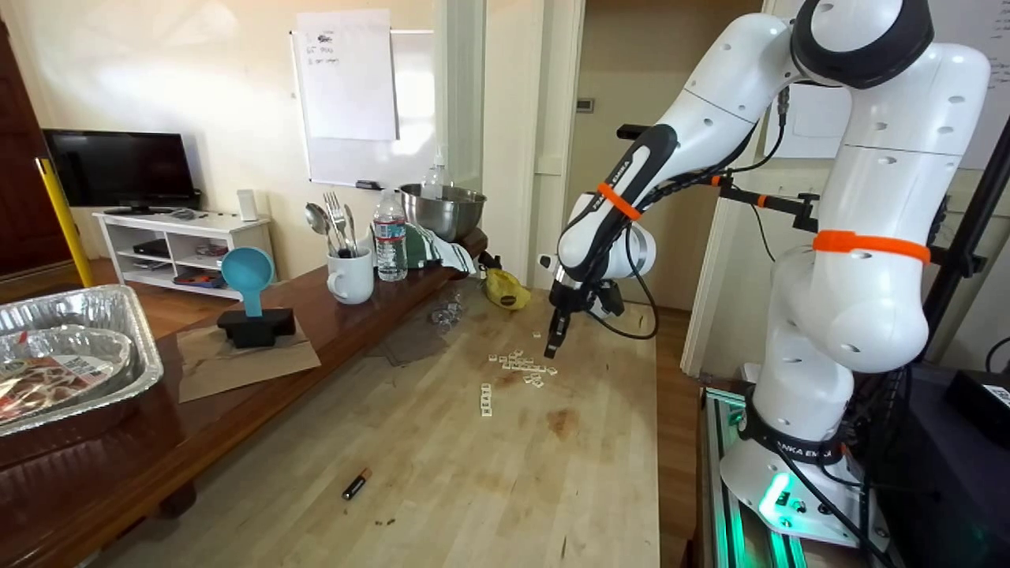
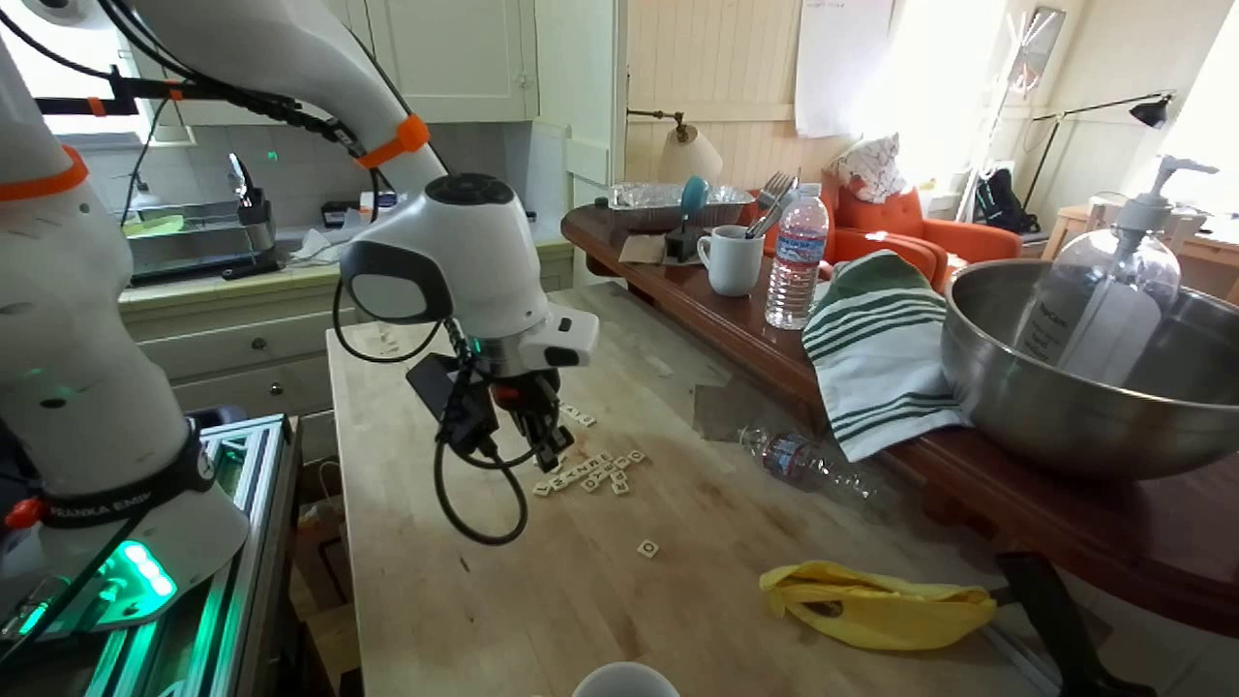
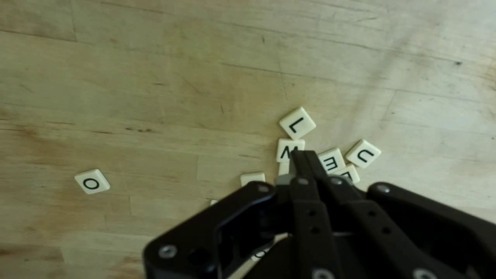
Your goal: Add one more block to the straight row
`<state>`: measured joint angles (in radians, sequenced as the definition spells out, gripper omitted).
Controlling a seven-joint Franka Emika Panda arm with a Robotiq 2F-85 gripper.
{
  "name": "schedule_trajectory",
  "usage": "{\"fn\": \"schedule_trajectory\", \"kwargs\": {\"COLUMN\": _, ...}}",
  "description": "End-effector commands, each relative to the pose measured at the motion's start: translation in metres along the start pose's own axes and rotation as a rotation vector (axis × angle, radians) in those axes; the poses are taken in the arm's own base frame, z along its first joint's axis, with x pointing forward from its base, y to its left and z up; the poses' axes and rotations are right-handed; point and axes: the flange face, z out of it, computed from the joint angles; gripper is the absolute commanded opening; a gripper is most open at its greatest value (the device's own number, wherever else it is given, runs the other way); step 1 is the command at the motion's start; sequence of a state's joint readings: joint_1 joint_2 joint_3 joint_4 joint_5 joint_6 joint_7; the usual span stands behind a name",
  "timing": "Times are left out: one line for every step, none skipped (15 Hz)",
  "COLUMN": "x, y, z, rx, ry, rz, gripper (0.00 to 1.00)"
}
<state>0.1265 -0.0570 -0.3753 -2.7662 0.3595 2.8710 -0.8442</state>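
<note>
Just beyond the gripper (image 3: 303, 155), its fingers (image 3: 297, 162) together, the L block (image 3: 297, 123) looks light, stiff, slick, probably best pinched by opposite edges.

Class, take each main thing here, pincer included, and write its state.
Black mechanical pincer: shut
Straight row of pale letter tiles: face up
White handled mug: upright, holding metal cutlery
Labelled clear plastic bottle: upright
Other clear plastic bottle: on its side
Green striped cloth: draped
Round steel bowl: holding a clear pump bottle
Black cylindrical battery: lying down
</note>
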Motion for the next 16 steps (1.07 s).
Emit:
{"fn": "schedule_trajectory", "kwargs": {"x": 0.0, "y": 0.004, "z": 0.005, "rx": -0.007, "ry": -0.009, "rz": 0.009, "gripper": 0.0}}
{"fn": "schedule_trajectory", "kwargs": {"x": 0.0, "y": 0.004, "z": 0.006, "rx": -0.009, "ry": -0.007, "rz": 0.012, "gripper": 0.0}}
{"fn": "schedule_trajectory", "kwargs": {"x": 0.0, "y": 0.005, "z": 0.006, "rx": -0.008, "ry": -0.005, "rz": 0.016, "gripper": 0.0}}
{"fn": "schedule_trajectory", "kwargs": {"x": 0.001, "y": 0.005, "z": 0.006, "rx": -0.007, "ry": 0.001, "rz": 0.017, "gripper": 0.0}}
{"fn": "schedule_trajectory", "kwargs": {"x": 0.002, "y": 0.005, "z": 0.007, "rx": -0.006, "ry": 0.002, "rz": 0.023, "gripper": 0.0}}
{"fn": "schedule_trajectory", "kwargs": {"x": 0.003, "y": 0.005, "z": 0.008, "rx": -0.005, "ry": 0.002, "rz": 0.027, "gripper": 0.0}}
{"fn": "schedule_trajectory", "kwargs": {"x": 0.004, "y": 0.006, "z": 0.009, "rx": -0.005, "ry": 0.002, "rz": 0.035, "gripper": 0.0}}
{"fn": "schedule_trajectory", "kwargs": {"x": 0.005, "y": 0.006, "z": 0.01, "rx": -0.006, "ry": 0.005, "rz": 0.038, "gripper": 0.0}}
{"fn": "schedule_trajectory", "kwargs": {"x": 0.006, "y": 0.007, "z": 0.011, "rx": -0.003, "ry": 0.004, "rz": 0.041, "gripper": 0.0}}
{"fn": "schedule_trajectory", "kwargs": {"x": 0.007, "y": 0.007, "z": 0.012, "rx": -0.003, "ry": 0.008, "rz": 0.047, "gripper": 0.0}}
{"fn": "schedule_trajectory", "kwargs": {"x": 0.007, "y": 0.007, "z": 0.014, "rx": 0.003, "ry": 0.004, "rz": 0.05, "gripper": 0.0}}
{"fn": "schedule_trajectory", "kwargs": {"x": 0.007, "y": 0.007, "z": 0.016, "rx": 0.005, "ry": 0.005, "rz": 0.054, "gripper": 0.0}}
{"fn": "schedule_trajectory", "kwargs": {"x": 0.007, "y": 0.006, "z": 0.018, "rx": 0.007, "ry": 0.007, "rz": 0.053, "gripper": 0.0}}
{"fn": "schedule_trajectory", "kwargs": {"x": 0.008, "y": 0.006, "z": 0.019, "rx": 0.009, "ry": 0.009, "rz": 0.053, "gripper": 0.0}}
{"fn": "schedule_trajectory", "kwargs": {"x": 0.009, "y": 0.006, "z": 0.021, "rx": 0.009, "ry": 0.011, "rz": 0.051, "gripper": 0.0}}
{"fn": "schedule_trajectory", "kwargs": {"x": 0.009, "y": 0.006, "z": 0.023, "rx": 0.01, "ry": 0.011, "rz": 0.051, "gripper": 0.0}}
